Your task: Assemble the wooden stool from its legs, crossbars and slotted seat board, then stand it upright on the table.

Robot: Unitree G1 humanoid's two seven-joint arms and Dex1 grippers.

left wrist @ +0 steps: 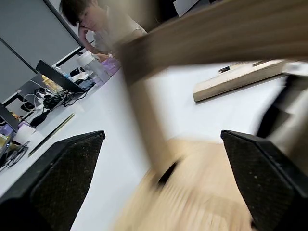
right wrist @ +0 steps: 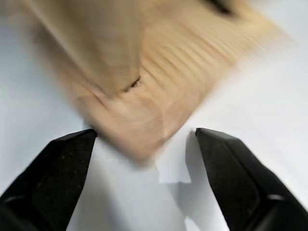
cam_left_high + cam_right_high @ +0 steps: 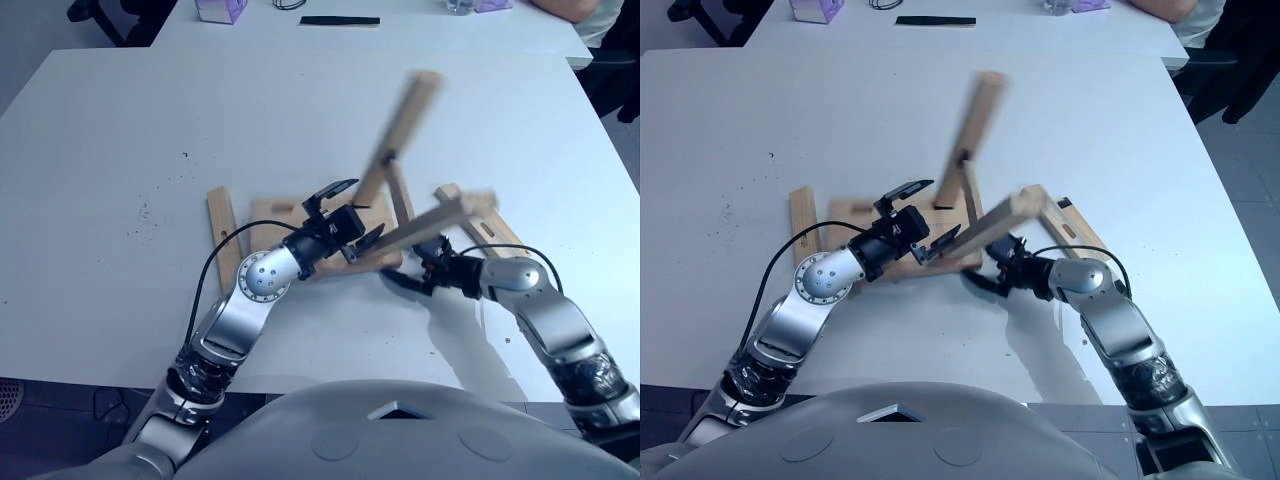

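The seat board [image 3: 275, 212] lies flat near the middle of the white table [image 3: 120, 150], its long side running left to right. Two legs rise from its right half. The raised leg [image 3: 405, 115] starts near the board's far edge and slants up and away toward the far right; it looks smeared. The lower leg [image 3: 440, 220] starts at the board's near right corner and points up to the right at a shallow tilt, its free end off the table.

The left gripper [image 3: 366, 207] hangs over the middle of the board, just left of where the legs start. Its fingers [image 1: 72, 163] are spread wide. One tip is above the board and the other is low beside the foot of the lower leg. In the left wrist view a wooden bar passes through the gap; I cannot tell whether either finger touches it.

The right gripper [image 2: 145, 132] is down near the tabletop at the board's near right corner, beneath the lower leg. Its fingers [image 2: 62, 168] are also parted, and the corner lies just ahead of the gap between them, with nothing pinched.

A loose bar [image 3: 225, 228] lies flat just left of the board, pointing away from the robot. To the right, a leg frame [image 3: 490, 225] lies flat and angles toward the near right.
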